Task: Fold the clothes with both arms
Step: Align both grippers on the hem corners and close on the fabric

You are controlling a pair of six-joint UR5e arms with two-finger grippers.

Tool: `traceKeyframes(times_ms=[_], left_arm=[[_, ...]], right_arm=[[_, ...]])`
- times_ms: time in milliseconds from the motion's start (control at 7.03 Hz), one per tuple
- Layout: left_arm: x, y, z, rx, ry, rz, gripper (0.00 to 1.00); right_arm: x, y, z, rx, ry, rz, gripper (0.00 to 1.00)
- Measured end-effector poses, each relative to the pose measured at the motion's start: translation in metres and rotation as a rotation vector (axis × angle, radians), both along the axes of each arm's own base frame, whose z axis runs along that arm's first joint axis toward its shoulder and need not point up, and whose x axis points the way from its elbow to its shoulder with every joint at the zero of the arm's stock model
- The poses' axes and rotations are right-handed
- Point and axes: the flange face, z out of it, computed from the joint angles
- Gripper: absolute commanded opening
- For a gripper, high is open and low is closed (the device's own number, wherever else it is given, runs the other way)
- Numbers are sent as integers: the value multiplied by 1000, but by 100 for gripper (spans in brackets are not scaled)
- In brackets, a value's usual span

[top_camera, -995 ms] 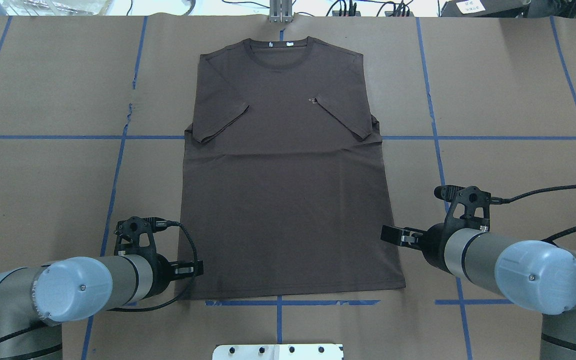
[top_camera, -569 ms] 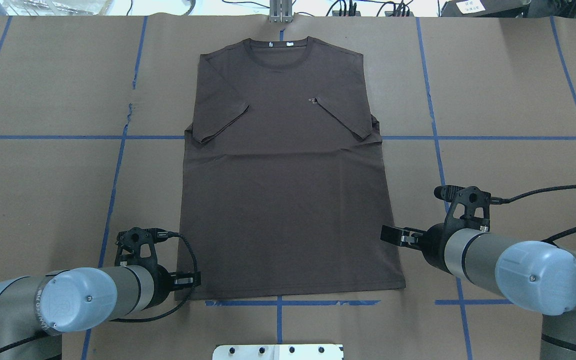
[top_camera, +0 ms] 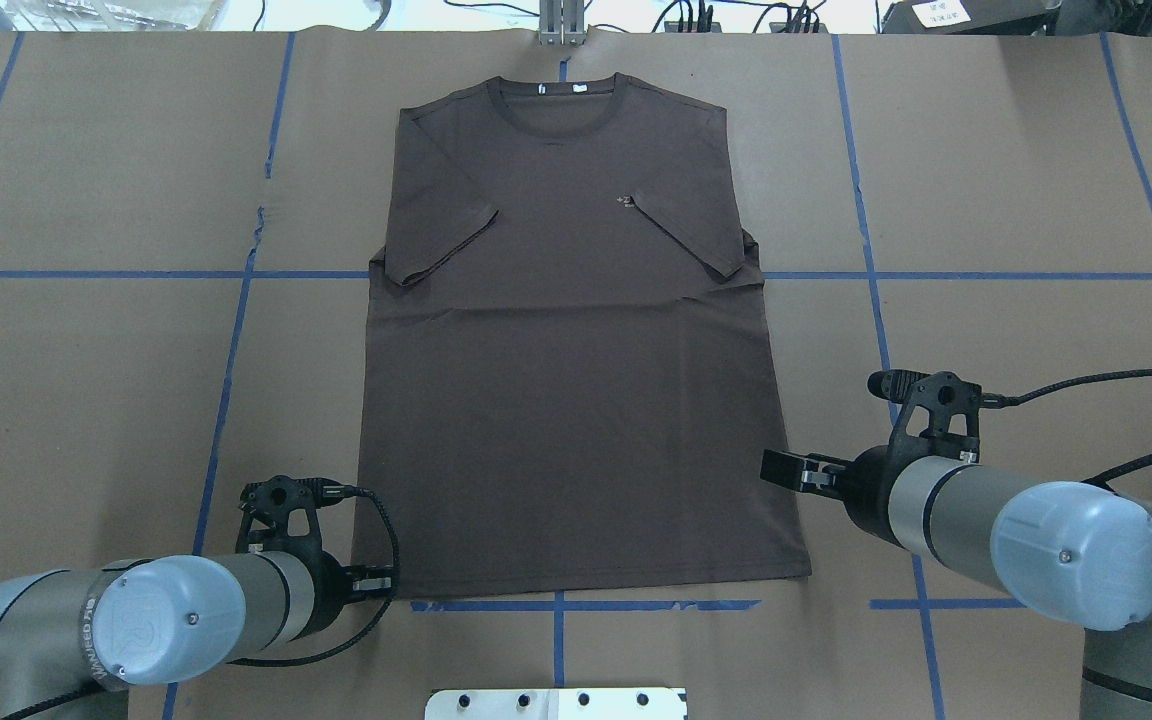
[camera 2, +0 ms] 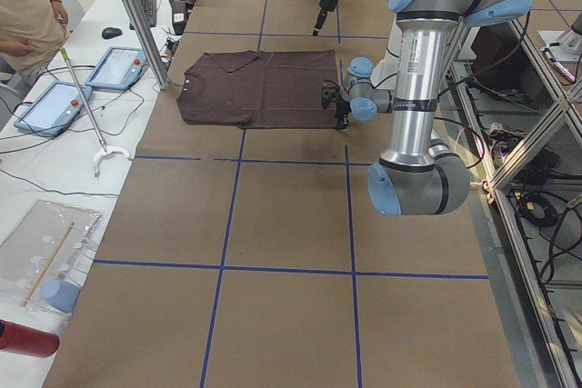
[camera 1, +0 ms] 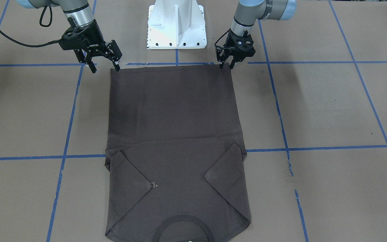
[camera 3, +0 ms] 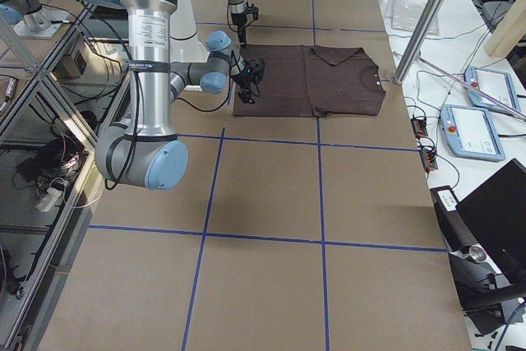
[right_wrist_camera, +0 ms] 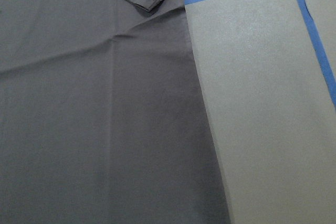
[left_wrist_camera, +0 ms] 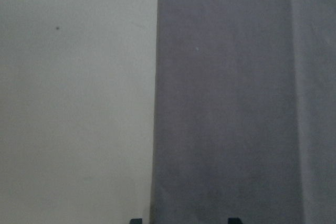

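Left pincer (top_camera: 388, 580) has drawn back along the side edge of the T-shirt (top_camera: 576, 400) over the last second and now sits at the hem corner. Its fingers are apart and straddle the cloth edge in the wrist view, clamping nothing. Right pincer (camera 1: 105, 68) unmoved, fingers apart, poised by the opposite hem corner. Shirt lies flat on the worktop (top_camera: 86, 380), front up, sleeves folded in, collar at the end far from both pincers. Judgement: both are lined up, so a paired hem grasp is likely next. Chest logo (top_camera: 624, 201) reads roughly "+Z"; collar labels (top_camera: 579, 89) too small to read; lettering on the right pincer looks like ROBOTIQ
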Motion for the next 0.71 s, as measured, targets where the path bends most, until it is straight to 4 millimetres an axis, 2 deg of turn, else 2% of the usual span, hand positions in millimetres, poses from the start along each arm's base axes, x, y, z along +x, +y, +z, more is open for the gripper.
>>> traceKeyframes(times_ms=[142,711], left_arm=[[2,3,0,0,-2,7,0],[3,9,-3,8,-7,16,0]], right_arm=[[0,0,0,1,-1,0,100],[0,0,0,1,-3,5,100]])
